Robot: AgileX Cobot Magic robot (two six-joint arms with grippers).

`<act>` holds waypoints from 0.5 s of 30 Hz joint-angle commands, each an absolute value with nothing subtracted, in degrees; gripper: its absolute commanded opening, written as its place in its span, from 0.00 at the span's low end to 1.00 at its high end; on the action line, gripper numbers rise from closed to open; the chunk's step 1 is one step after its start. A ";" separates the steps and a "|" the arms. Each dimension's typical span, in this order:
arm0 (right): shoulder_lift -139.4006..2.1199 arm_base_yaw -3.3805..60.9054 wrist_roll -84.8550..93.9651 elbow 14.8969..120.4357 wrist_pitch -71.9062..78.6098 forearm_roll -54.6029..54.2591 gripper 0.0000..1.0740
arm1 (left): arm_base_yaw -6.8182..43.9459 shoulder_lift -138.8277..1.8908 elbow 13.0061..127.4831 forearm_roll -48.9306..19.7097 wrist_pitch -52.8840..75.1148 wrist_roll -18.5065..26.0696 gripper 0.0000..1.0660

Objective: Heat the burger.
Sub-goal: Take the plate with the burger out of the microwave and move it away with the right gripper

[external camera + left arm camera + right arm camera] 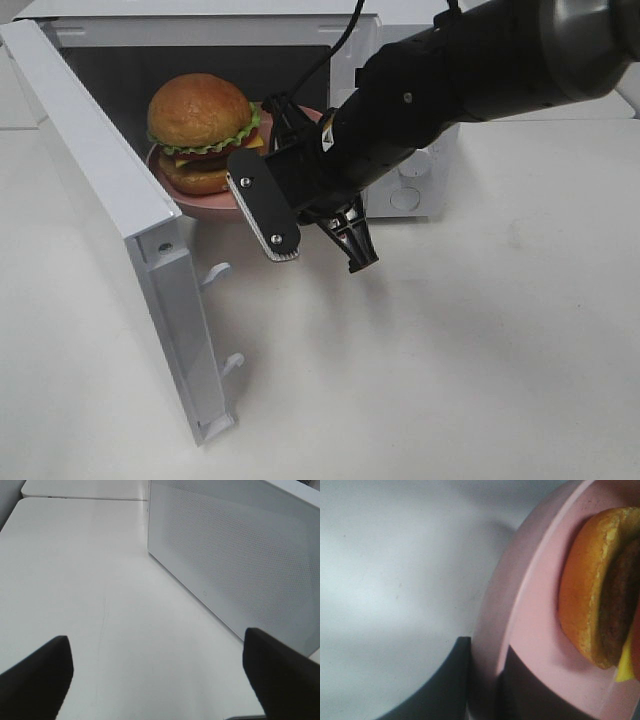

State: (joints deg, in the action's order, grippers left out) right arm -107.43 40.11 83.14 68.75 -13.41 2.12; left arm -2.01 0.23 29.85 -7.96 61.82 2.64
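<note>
1. Here the burger (200,128) sits on a pink plate (205,205), and the plate is in the open mouth of a white microwave (410,190).
2. The burger has a shiny brown bun on top, green lettuce, a dark patty and yellow cheese.
3. The microwave door (110,190) is swung wide open, out to the left over the white bench (470,360).
4. The right arm (450,80) is big and black. It comes in from the top right.
5. The right tool (485,680) is pinched on the edge of the plate. One finger is on top of the rim and one is under it.
6. In the right wrist view the burger (597,585) is very close, and the plate (535,625) fills much of the view.
7. The left tool (157,680) is open wide and holds nothing. Its two black fingers (37,680) stand far apart.
8. It hangs over the bare bench (90,590), near the microwave's dotted side wall (240,555).
</note>
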 commanded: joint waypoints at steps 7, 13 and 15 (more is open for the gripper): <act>-98.72 40.05 83.14 60.85 -8.08 1.83 0.00 | -1.95 0.63 29.62 -8.25 61.36 2.69 0.79; -94.08 40.05 83.14 55.75 -7.73 1.83 0.00 | -1.95 0.63 29.62 -8.25 61.36 2.69 0.79; -92.30 40.05 83.14 54.14 -7.62 1.83 0.00 | -1.95 0.63 29.62 -8.25 61.36 2.69 0.79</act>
State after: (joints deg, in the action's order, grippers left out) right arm -93.97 40.05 83.59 53.80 -11.69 2.12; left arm -2.01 0.23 29.85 -7.96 61.82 2.64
